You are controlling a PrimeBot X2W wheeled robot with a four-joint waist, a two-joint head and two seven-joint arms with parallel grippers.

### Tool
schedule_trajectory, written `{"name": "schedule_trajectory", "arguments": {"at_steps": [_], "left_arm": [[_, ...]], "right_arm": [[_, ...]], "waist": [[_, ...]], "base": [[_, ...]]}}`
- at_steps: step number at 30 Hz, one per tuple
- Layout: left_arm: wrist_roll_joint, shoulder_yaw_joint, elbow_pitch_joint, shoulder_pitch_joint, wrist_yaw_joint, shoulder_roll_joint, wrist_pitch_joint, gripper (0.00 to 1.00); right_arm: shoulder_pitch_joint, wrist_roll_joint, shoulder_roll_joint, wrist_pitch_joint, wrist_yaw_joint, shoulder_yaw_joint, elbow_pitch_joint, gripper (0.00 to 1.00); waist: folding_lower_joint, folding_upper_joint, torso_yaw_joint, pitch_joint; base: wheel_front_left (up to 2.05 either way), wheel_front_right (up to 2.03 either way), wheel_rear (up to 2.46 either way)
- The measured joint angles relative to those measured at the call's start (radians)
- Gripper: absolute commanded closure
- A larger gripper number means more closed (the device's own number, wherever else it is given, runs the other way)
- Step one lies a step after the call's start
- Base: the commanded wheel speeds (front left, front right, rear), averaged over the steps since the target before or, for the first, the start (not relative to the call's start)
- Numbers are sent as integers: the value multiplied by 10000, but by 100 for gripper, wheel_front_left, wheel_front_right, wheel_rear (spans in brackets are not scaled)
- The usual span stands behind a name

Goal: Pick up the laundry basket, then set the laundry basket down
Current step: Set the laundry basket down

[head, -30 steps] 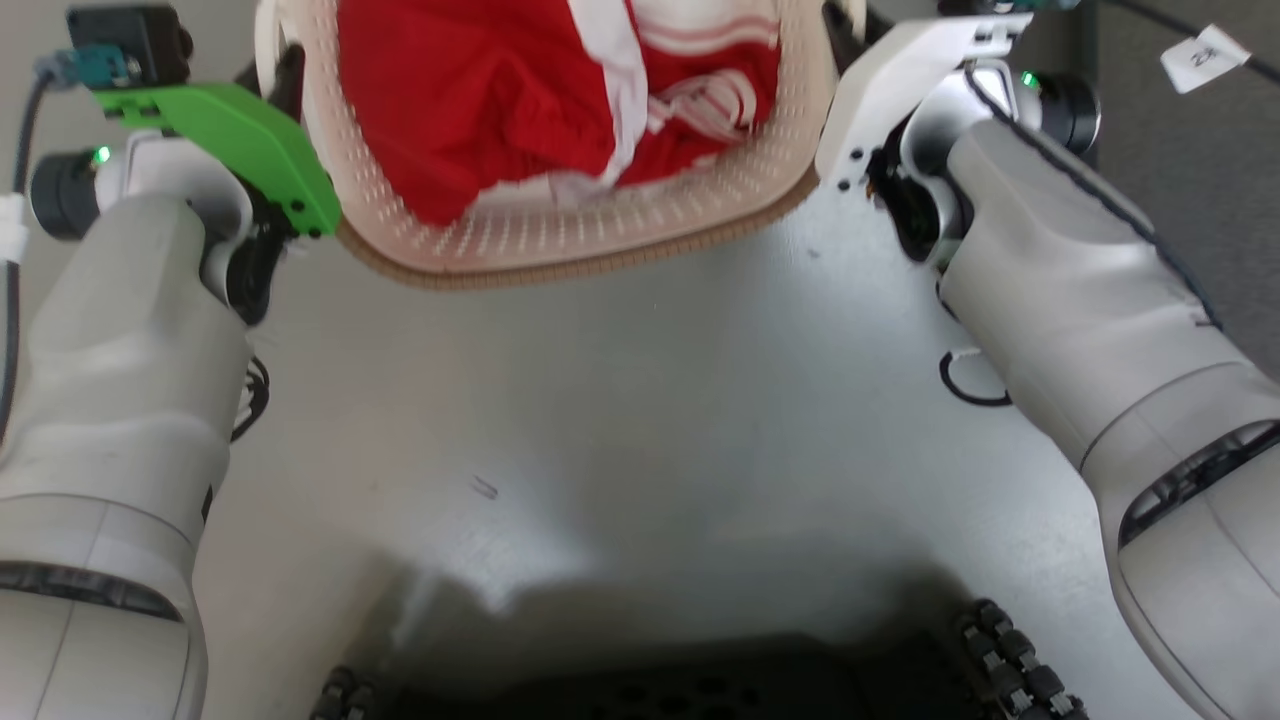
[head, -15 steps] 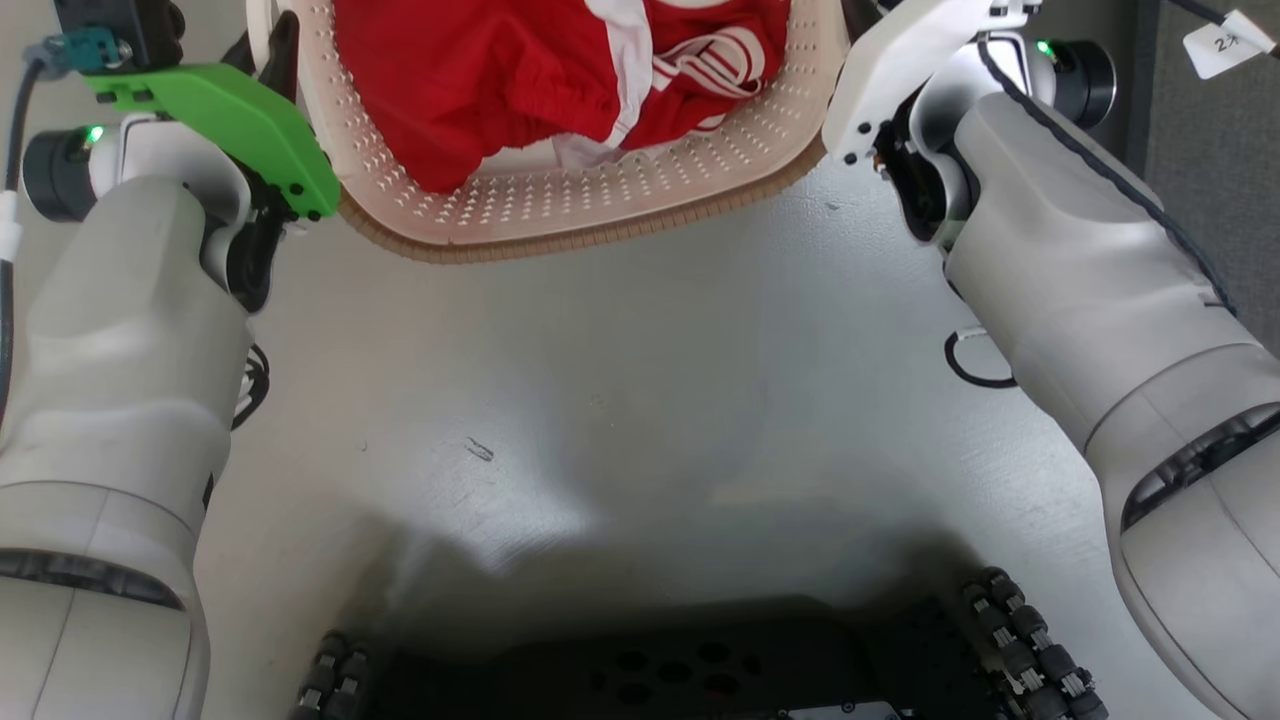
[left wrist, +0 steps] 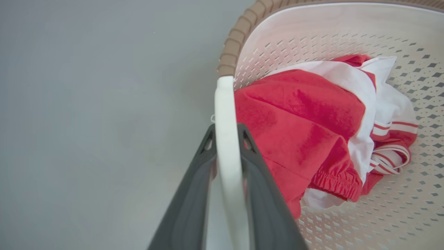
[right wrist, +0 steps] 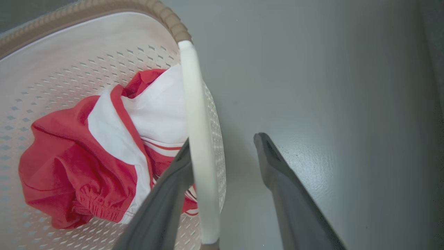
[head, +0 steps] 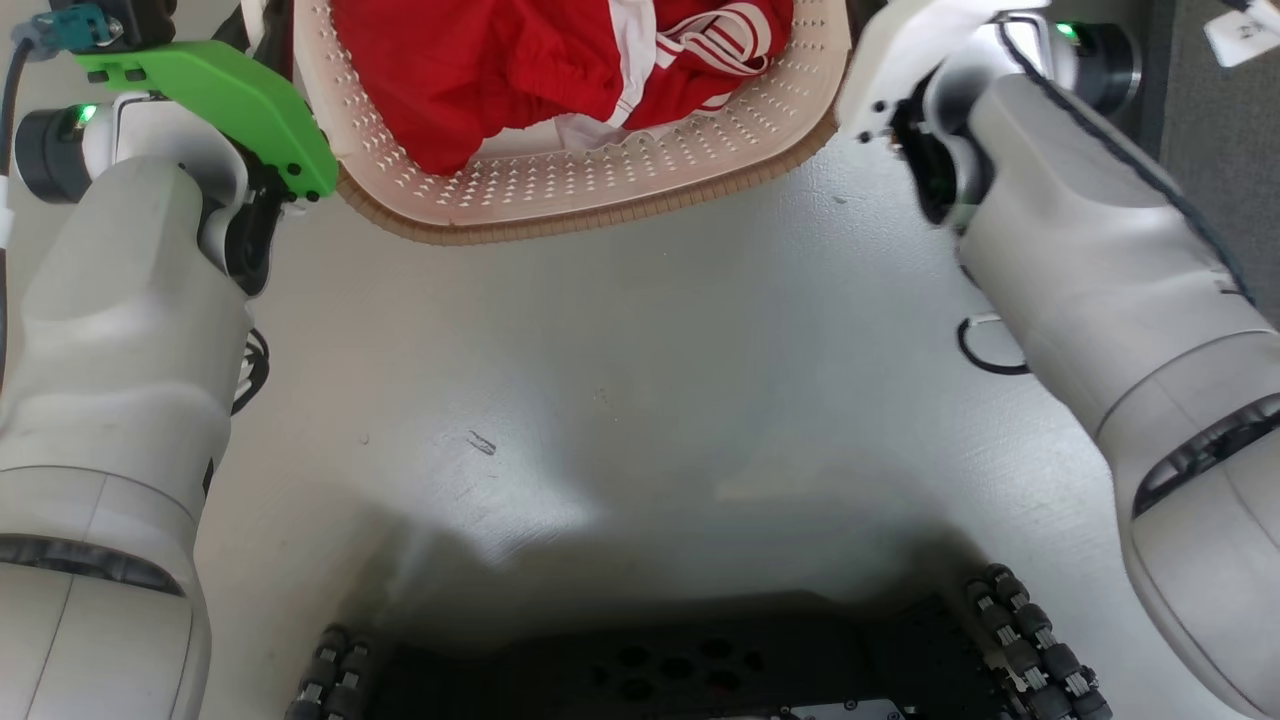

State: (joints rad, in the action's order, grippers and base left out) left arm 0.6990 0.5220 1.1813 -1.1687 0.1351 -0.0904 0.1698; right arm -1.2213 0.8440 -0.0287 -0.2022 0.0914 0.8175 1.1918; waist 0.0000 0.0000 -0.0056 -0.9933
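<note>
Laundry basket handle clamped in left fingers, other handle between wide right fingers

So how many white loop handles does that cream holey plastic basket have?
2. The left white plastic handle is pinched between the left gripper's dark fingers; the right white plastic handle stands between the right gripper's spread fingers, close against one.

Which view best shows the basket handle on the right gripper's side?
Right wrist view: the white handle stands between the right gripper's spread fingers, close to one. Head view shows the laundry basket's near rim; left wrist view shows the opposite handle.
</note>
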Motion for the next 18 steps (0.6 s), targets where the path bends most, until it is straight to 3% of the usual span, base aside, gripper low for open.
{"name": "schedule_trajectory", "arguments": {"at_steps": [1, 9, 18], "left_arm": [[0, 0, 36, -9, 0, 0, 0, 0], [-2, 79, 316, 12, -4, 38, 84, 0], [0, 84, 466, 31, -4, 52, 171, 0]], "right_arm": [[0, 0, -67, -12, -2, -8, 33, 0], [74, 4, -171, -12, -33, 82, 111, 0], [339, 115, -272, 0, -349, 236, -29, 0]], "waist": [[0, 0, 5, 5], [0, 0, 68, 147], [0, 0, 146, 491]], "base": [[0, 0, 0], [0, 0, 0], [0, 0, 0]]}}
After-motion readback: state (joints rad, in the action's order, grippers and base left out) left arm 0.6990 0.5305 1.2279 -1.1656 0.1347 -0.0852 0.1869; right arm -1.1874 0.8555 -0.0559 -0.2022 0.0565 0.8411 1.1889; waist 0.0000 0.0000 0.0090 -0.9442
